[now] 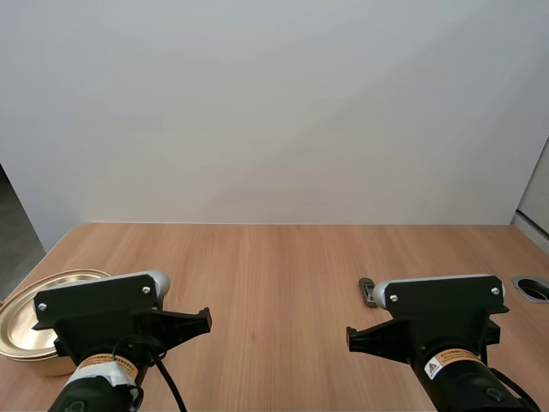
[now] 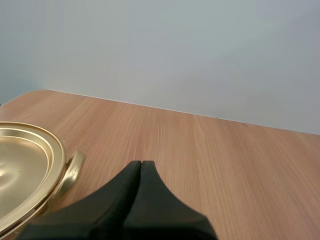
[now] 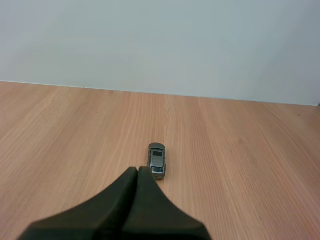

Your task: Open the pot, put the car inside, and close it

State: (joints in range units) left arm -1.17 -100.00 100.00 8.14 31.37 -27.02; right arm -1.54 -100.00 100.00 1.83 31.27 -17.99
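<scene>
A gold pot (image 1: 39,324) with its lid on sits at the table's left front edge, partly hidden behind my left arm. In the left wrist view the gold lid (image 2: 22,167) and a side handle (image 2: 74,167) lie just beside my left gripper (image 2: 141,165), whose fingers lie together as one dark wedge, shut on nothing. A small grey toy car (image 3: 157,160) stands on the wood just beyond the tips of my right gripper (image 3: 138,171), also shut and holding nothing. In the high view the car (image 1: 367,291) peeks out beside the right arm's wrist.
The wooden table (image 1: 274,266) stretches toward a plain white wall. A round cable hole (image 1: 533,287) is set in the table at the far right edge.
</scene>
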